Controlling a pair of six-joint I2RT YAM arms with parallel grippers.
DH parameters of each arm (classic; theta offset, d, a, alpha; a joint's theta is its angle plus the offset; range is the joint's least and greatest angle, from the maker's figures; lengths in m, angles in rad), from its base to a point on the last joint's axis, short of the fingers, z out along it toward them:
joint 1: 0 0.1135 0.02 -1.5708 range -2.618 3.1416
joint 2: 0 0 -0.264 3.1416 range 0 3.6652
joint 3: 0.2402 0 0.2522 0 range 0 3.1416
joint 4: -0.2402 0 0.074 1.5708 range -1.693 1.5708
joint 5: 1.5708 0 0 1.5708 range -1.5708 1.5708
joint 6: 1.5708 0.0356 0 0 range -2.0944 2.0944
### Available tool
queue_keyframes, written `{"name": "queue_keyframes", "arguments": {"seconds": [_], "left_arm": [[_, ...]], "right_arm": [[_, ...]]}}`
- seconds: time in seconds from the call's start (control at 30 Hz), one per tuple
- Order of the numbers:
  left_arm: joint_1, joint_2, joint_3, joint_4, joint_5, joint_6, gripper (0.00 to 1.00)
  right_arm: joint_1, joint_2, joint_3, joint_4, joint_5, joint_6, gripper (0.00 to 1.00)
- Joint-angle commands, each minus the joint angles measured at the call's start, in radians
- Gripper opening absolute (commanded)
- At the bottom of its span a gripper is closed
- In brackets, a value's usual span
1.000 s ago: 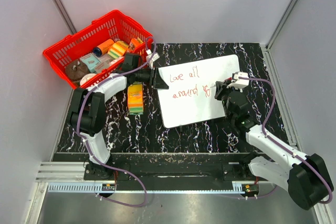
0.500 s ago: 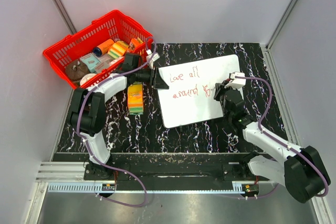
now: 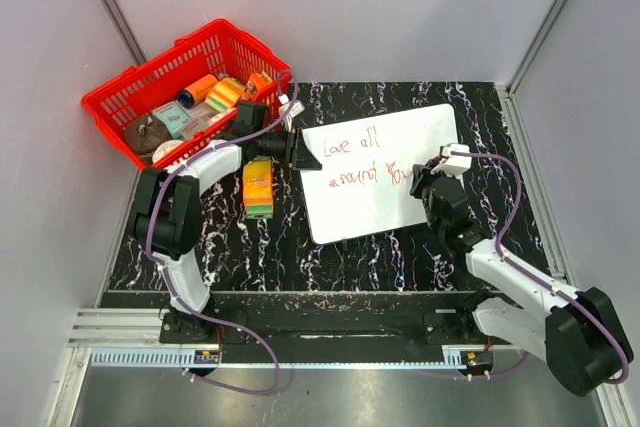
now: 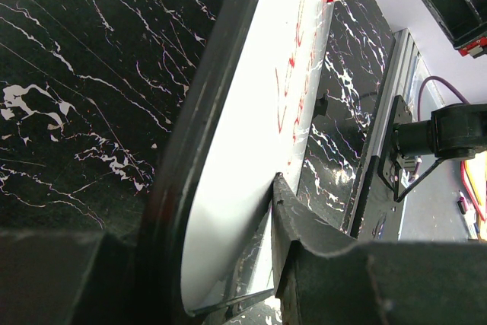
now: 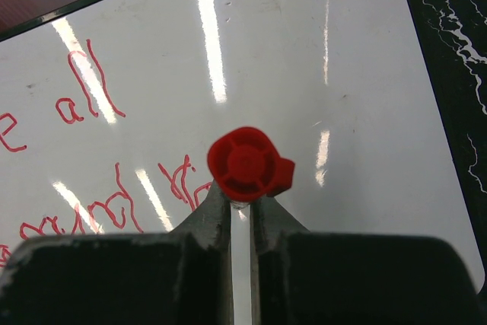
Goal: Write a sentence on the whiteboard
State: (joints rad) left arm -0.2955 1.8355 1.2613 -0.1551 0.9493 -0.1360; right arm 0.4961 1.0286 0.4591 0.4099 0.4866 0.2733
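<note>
My R claw (image 5: 240, 215) pinched tight on pen (image 5: 245, 164), R cam only red cap centre frame, L cam upper right shows tip at whiteboard (image 4: 251, 150), L claw (image 4: 224, 260) clamps its edge

The whiteboard (image 3: 375, 207) is glossy white with a thin dark rim, and the sentence (image 3: 365, 159) on it is red. The tabletop (image 3: 290, 247) is black, veined with white like marble. The basket (image 3: 105, 117) is bright red with slotted walls. The pen (image 5: 245, 164) has a red cap; the left wrist view shows its white barrel and red tip. A box (image 3: 258, 187) is yellow and orange with a green band. The arms (image 3: 205, 165) are white and black, their cables (image 3: 518, 197) purple.
</note>
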Motion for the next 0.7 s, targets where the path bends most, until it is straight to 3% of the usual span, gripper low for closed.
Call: {"name": "queue_keyframes", "arguments": {"seconds": [0.0,0.67], "left_arm": [[-0.028,0.048,-0.025,0.037,-0.360,0.328,0.00],[-0.030,0.045,-0.028,0.037,-0.362,0.329,0.00]], "right_arm": [[-0.007,-0.027,-0.013,-0.020,0.003,0.021,0.00],[-0.016,0.025,0.062,-0.017,0.083,-0.002,0.00]]}}
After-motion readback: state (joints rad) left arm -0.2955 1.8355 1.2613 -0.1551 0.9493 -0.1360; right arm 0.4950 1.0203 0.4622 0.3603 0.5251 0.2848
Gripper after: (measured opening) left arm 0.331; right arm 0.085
